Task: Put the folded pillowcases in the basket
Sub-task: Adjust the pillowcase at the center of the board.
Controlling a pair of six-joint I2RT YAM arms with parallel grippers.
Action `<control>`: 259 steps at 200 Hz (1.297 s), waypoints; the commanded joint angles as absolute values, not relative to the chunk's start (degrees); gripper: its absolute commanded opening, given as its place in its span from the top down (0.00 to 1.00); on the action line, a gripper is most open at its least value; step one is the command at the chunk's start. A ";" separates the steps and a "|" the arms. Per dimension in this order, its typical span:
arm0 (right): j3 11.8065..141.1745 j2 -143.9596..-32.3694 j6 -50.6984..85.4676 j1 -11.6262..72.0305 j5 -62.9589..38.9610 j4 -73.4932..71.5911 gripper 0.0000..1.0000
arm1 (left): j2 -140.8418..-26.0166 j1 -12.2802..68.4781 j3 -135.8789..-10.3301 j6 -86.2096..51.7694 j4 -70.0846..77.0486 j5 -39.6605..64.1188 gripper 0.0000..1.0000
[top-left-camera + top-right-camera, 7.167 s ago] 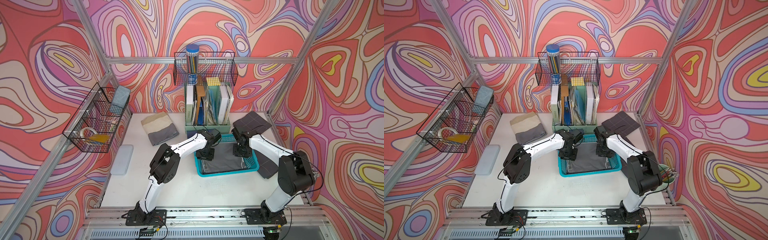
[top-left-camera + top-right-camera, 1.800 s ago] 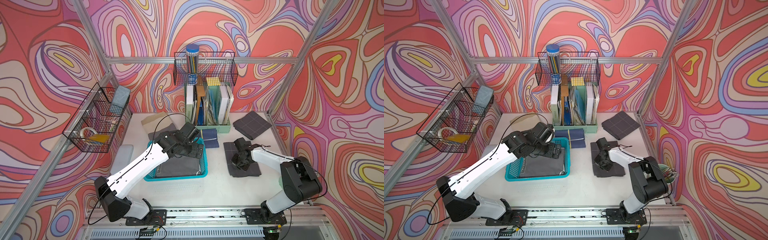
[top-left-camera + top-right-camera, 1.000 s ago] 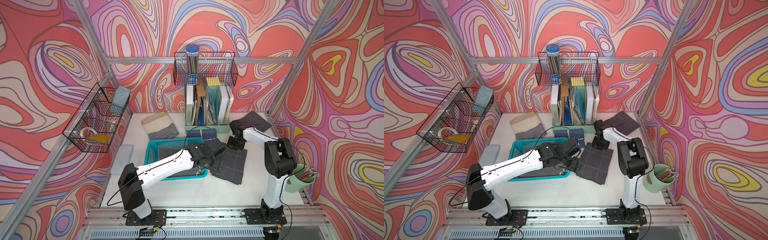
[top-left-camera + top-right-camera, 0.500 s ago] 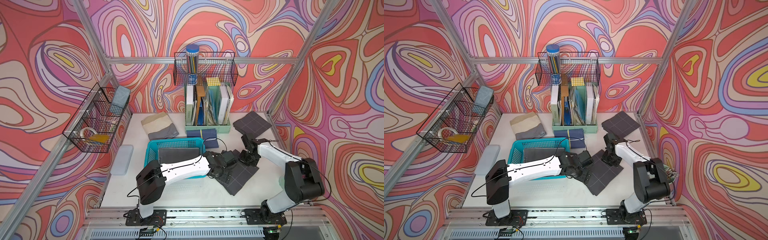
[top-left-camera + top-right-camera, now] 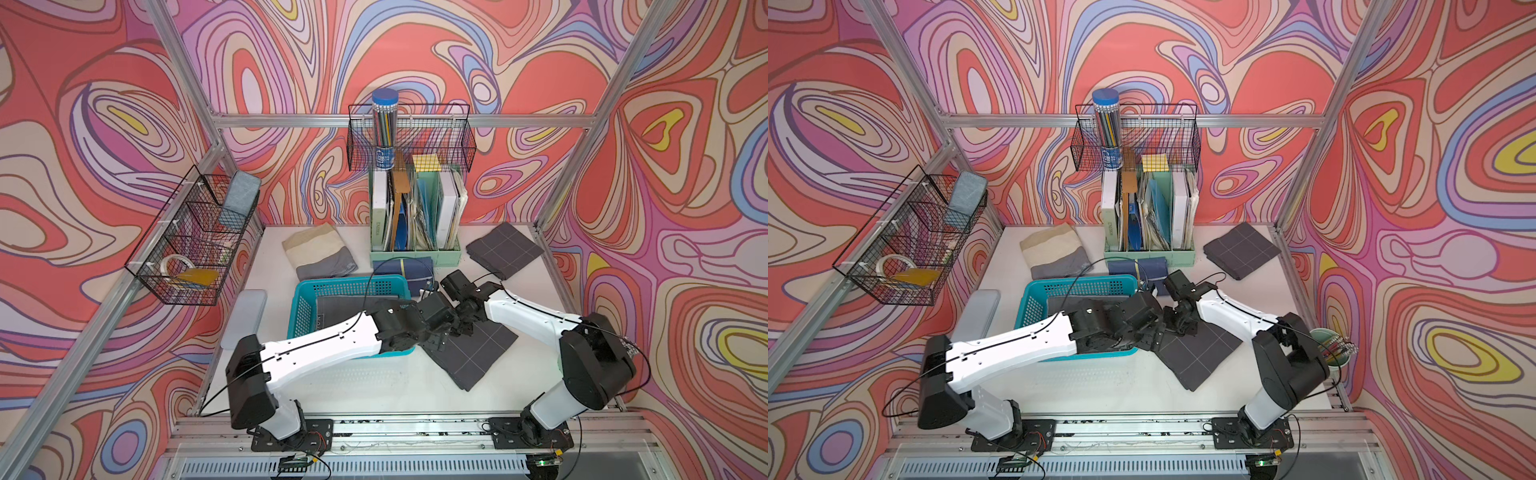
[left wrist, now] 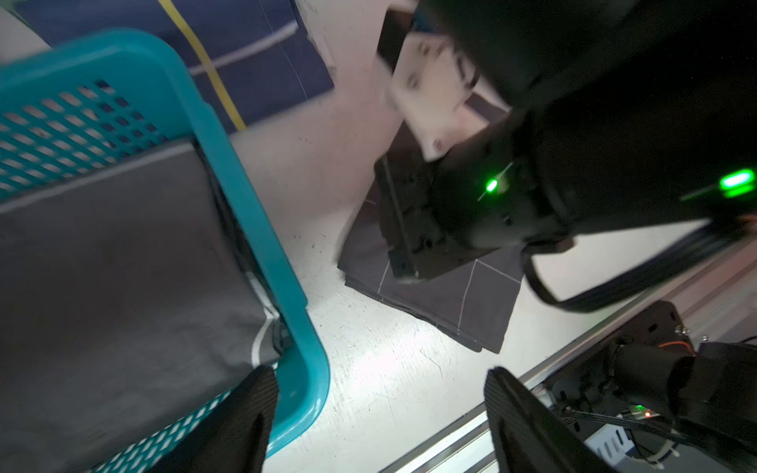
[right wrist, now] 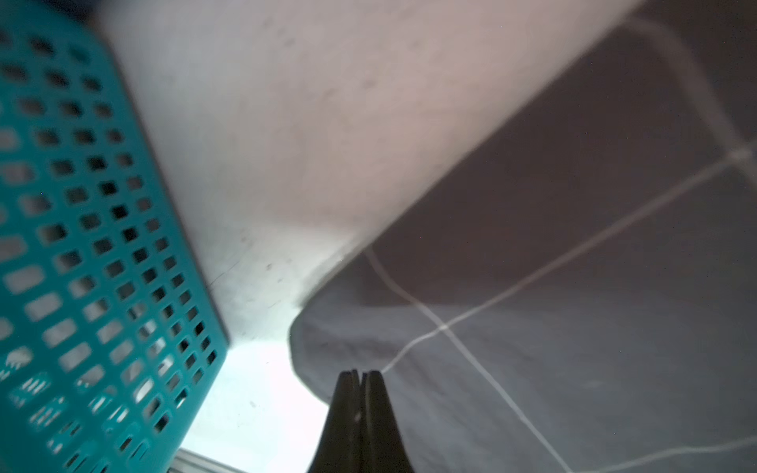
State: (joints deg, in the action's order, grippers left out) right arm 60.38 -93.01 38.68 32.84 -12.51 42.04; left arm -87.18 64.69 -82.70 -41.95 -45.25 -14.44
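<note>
We see the folded pillowcase, dark with a pale grid, lying on the table just right of the turquoise basket, outside it. Our left gripper hangs with its fingers wide apart by the basket's near right corner. Our right gripper has its fingers pressed together over the pillowcase's left corner.

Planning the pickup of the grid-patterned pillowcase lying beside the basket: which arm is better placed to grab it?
Probably left: the left gripper is open beside a corner of the pillowcase, next to the basket. The right gripper is shut at its edge.
</note>
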 commanded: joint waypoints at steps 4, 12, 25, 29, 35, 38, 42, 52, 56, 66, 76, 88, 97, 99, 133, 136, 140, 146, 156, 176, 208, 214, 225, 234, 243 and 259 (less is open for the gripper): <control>61.29 -97.75 37.81 33.22 -12.67 41.10 1.00 | -83.51 62.17 -82.55 -40.63 -50.03 -20.71 0.15; 60.92 -99.30 37.88 33.22 -11.36 41.69 1.00 | -82.68 61.63 -82.41 -40.82 -50.59 -20.80 0.15; 60.32 -101.14 38.05 33.18 -10.07 41.94 1.00 | -81.85 61.35 -81.99 -40.86 -51.08 -21.25 0.15; 60.15 -101.96 38.20 33.15 -9.58 41.85 1.00 | -81.70 61.35 -81.84 -41.01 -51.19 -21.27 0.15; 59.91 -103.47 38.26 33.14 -9.20 41.30 1.00 | -81.65 61.35 -81.74 -41.32 -51.39 -21.16 0.15; 59.86 -104.03 38.18 33.16 -9.08 41.08 1.00 | -81.65 61.35 -81.74 -41.35 -51.38 -21.06 0.15; 59.92 -104.91 38.10 33.09 -8.90 40.79 1.00 | -81.72 61.35 -81.67 -41.39 -51.39 -20.74 0.15; 61.19 -107.20 37.68 32.75 -8.05 40.66 1.00 | -82.25 61.35 -81.56 -41.46 -50.78 -19.78 0.15; 62.04 -108.14 37.36 32.55 -7.83 40.54 1.00 | -82.57 61.35 -81.56 -41.56 -50.57 -19.41 0.15; 64.34 -110.38 37.23 31.37 -6.40 40.76 1.00 | -83.78 61.34 -81.56 -41.46 -49.58 -18.12 0.15; 66.80 -112.68 36.83 28.68 -5.55 41.04 1.00 | -85.56 61.26 -82.26 -41.57 -48.99 -17.21 0.15; 69.97 -115.04 36.67 24.11 -4.35 42.52 1.00 | -88.35 61.34 -84.66 -41.05 -48.93 -16.66 0.15; 71.53 -115.83 36.01 20.82 -3.62 42.86 1.00 | -90.43 61.27 -86.78 -40.97 -49.27 -16.79 0.15; 71.91 -115.90 35.85 20.08 -3.26 43.10 1.00 | -90.92 61.26 -87.22 -40.74 -49.05 -16.68 0.15; 72.96 -115.75 32.33 12.65 -3.66 44.60 1.00 | -97.23 60.94 -91.34 -39.45 -45.22 -15.75 0.15; 72.71 -115.49 32.21 12.59 -3.75 44.33 1.00 | -97.74 60.79 -91.40 -39.33 -44.49 -15.27 0.15; 72.16 -115.12 31.92 12.57 -3.96 43.95 1.00 | -98.45 60.47 -91.44 -39.22 -43.47 -14.42 0.15; 71.41 -114.57 31.58 12.57 -4.46 43.33 1.00 | -99.54 60.03 -91.56 -39.03 -42.09 -13.02 0.16; 70.08 -113.19 31.03 12.57 -5.44 41.66 1.00 | -101.33 59.23 -91.82 -39.05 -40.05 -10.98 0.16; 69.28 -111.02 30.73 12.48 -8.56 40.28 1.00 | -105.19 57.51 -92.98 -38.31 -36.84 -5.40 0.19; 72.58 -102.73 31.31 11.87 -6.23 43.90 1.00 | -111.81 55.84 -99.24 -38.54 -37.84 3.34 0.21; 73.89 -101.89 31.58 11.49 -4.95 45.64 1.00 | -113.33 55.81 -101.14 -38.61 -39.46 3.76 0.21; 75.85 -98.22 32.54 10.60 -1.75 48.46 0.89 | -115.83 55.81 -103.82 -38.99 -41.82 4.60 0.20; 76.12 -96.20 33.69 9.61 0.88 49.85 0.81 | -117.56 55.82 -105.49 -39.89 -43.17 5.51 0.20; 75.85 -94.34 34.54 8.13 3.03 50.64 0.77 | -118.97 55.83 -106.09 -41.39 -43.76 6.49 0.20; 75.26 -92.81 35.76 4.75 3.34 52.27 0.77 | -120.87 55.85 -106.13 -44.59 -43.73 7.80 0.21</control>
